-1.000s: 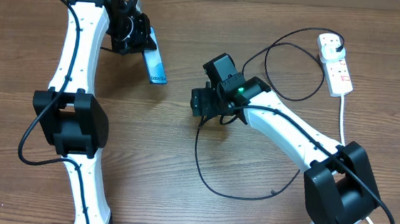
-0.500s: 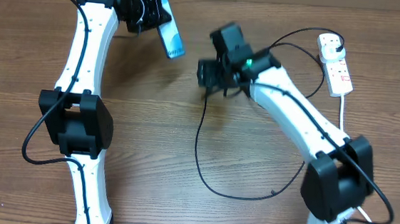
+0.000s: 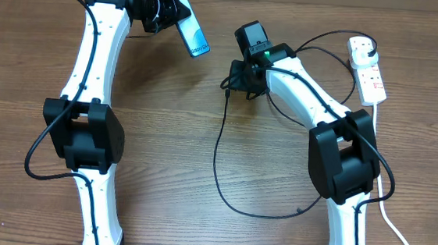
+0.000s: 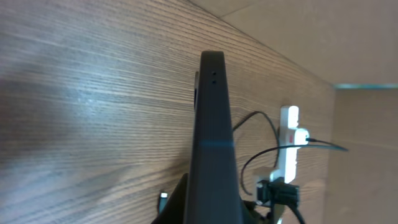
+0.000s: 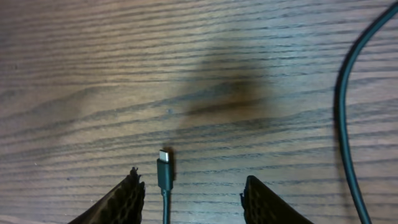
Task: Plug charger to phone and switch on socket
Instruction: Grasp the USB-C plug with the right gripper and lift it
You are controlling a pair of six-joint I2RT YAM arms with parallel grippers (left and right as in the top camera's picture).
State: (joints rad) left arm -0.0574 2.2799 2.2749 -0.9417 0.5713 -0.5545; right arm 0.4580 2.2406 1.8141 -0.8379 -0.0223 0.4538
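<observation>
Left gripper [image 3: 170, 12] is clenched on the phone [image 3: 193, 36], holding it off the surface [image 3: 163, 141] at the far left, tilted, lit screen up and its free end aimed at the right arm. From the left wrist the phone [image 4: 214, 143] shows edge-on, a thin dark bar, with the socket [image 4: 288, 146] beyond it. Right gripper [image 3: 236, 78] sits just right of the phone's free end, apart from it. In the right wrist view its fingertips [image 5: 127, 199] stand apart with the charger connector [image 5: 164, 169] poking out between them, nearer one side and close over the wood. The cable runs back out of frame, and it's loose, not pinched. Connector is not in the phone. The charger [image 3: 217, 150] cable drops from the right gripper toward the near edge, loops wide under the right arm, then runs up to its plug [image 3: 373, 48], seated in the far end of the socket [image 3: 371, 78]. Socket lies flat at the far right, well apart from the phone, with its white lead [image 3: 377, 131] trailing toward the near edge. Switch position is too small to read.
</observation>
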